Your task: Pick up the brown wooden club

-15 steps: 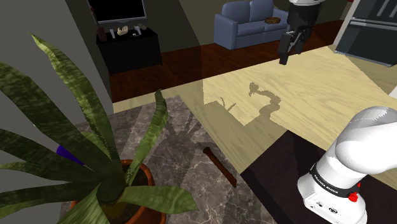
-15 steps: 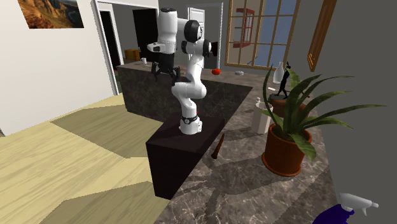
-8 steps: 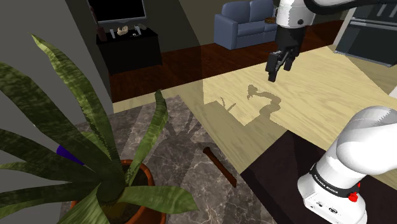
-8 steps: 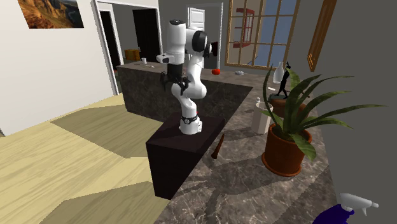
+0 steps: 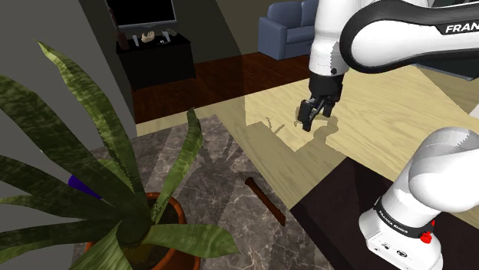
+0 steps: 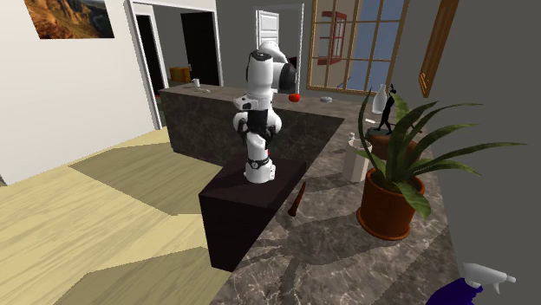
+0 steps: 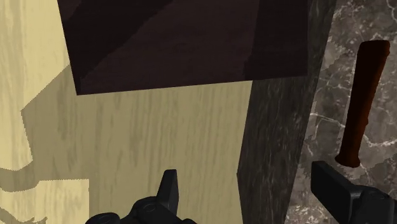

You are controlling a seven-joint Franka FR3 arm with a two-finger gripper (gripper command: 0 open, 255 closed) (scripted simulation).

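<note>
The brown wooden club (image 5: 265, 201) lies flat on the dark marble countertop, between the potted plant and the stand. It also appears beside the stand in the second exterior view (image 6: 297, 201). My black gripper (image 5: 311, 116) hangs open over the pale wood floor, well above the club and further back. In the wrist view the club (image 7: 364, 102) lies beyond the one fingertip (image 7: 331, 184), outside the gap of the gripper (image 7: 249, 188), with nothing between the fingers.
A large potted plant (image 5: 115, 192) stands close to the club on the shoulder view's left. The dark box stand (image 6: 247, 208) sits on its other side. A blue sofa (image 5: 295, 27) and a black TV cabinet (image 5: 157, 57) stand far back.
The arm has swung down and toward the shoulder view's left. The gripper dropped from high near the sofa to lower over the pale floor, closer to the club.
</note>
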